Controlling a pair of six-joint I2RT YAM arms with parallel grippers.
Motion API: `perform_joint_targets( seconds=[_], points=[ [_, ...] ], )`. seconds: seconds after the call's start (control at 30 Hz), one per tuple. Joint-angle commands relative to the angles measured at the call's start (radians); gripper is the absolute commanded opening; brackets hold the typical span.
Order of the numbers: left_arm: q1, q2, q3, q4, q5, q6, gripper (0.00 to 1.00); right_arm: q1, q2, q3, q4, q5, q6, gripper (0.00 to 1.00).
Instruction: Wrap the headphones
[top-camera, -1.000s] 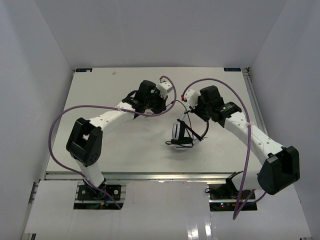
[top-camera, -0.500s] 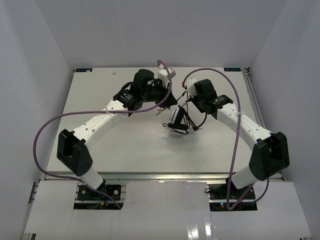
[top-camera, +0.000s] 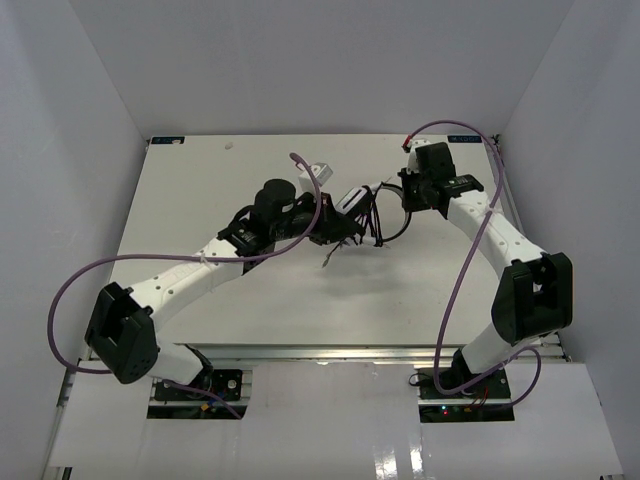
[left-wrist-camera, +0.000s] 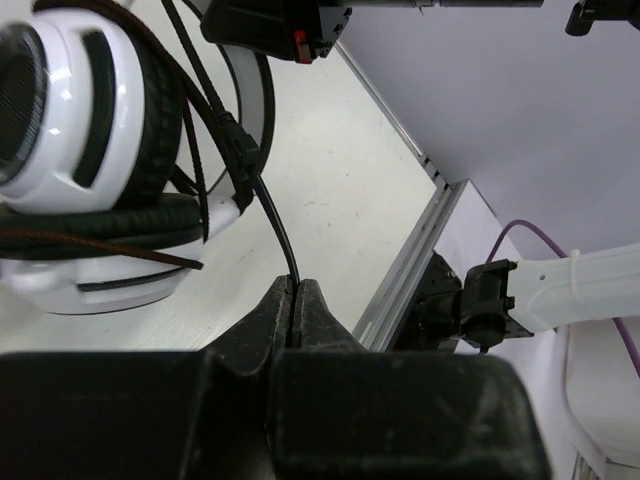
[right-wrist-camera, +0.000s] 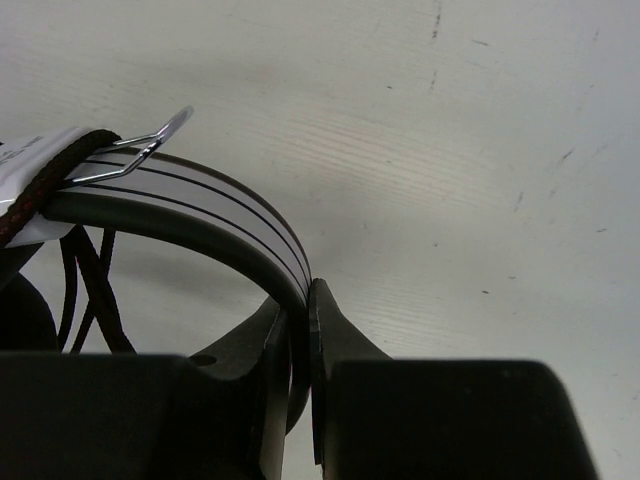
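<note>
The headphones (top-camera: 351, 200) sit between the two hands, toward the back of the counter (top-camera: 190, 195) and a little right of its middle.

The left hand (left-wrist-camera: 296, 298) is clamped on the thin black cord (left-wrist-camera: 273, 213). Its fingers are pressed together with the cord pinched between their tips. From there the cord climbs to a black strain-relief piece and on into a tangle of loops beside a white ear cup (left-wrist-camera: 55, 110) with a black pad. That ear cup fills the upper left of the left wrist view, with a second white cup below it.

The right hand (right-wrist-camera: 301, 296) is clamped on the headband (right-wrist-camera: 200, 208), a curved black band with a white stripe. Its two fingers close on the band's middle from either side. A wire slider and braided cord loops show at the far left of that view.

From above, the left arm reaches in from the near left and the right arm from the near right. A loose end of cord hangs down toward the counter just in front of the headphones. A shadow lies on the counter under the headband, though whether the ear cups touch the surface cannot be told.
</note>
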Motion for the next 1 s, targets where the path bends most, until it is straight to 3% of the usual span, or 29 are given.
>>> perform_joint_targets(
  seconds=[0.0, 0.43, 0.6, 0.77, 0.97],
  points=[
    [-0.068, 0.021, -0.047, 0.138, 0.114, -0.123, 0.00, -0.057, 0.018, 0.063, 0.117, -0.033, 0.176, 0.08],
    [-0.166, 0.264, -0.118, 0.282, -0.131, -0.131, 0.00, -0.094, 0.080, 0.028, 0.192, -0.025, 0.252, 0.08],
    [-0.164, 0.385, -0.072, 0.238, -0.219, -0.081, 0.00, -0.099, 0.127, 0.008, 0.233, 0.006, 0.269, 0.08],
    [-0.163, 0.520, -0.008, 0.193, -0.279, -0.056, 0.04, -0.101, 0.195, 0.007, 0.245, 0.026, 0.259, 0.08],
    [-0.163, 0.559, -0.006, 0.181, -0.310, -0.050, 0.14, -0.103, 0.221, -0.032, 0.282, -0.004, 0.237, 0.13]
  ],
)
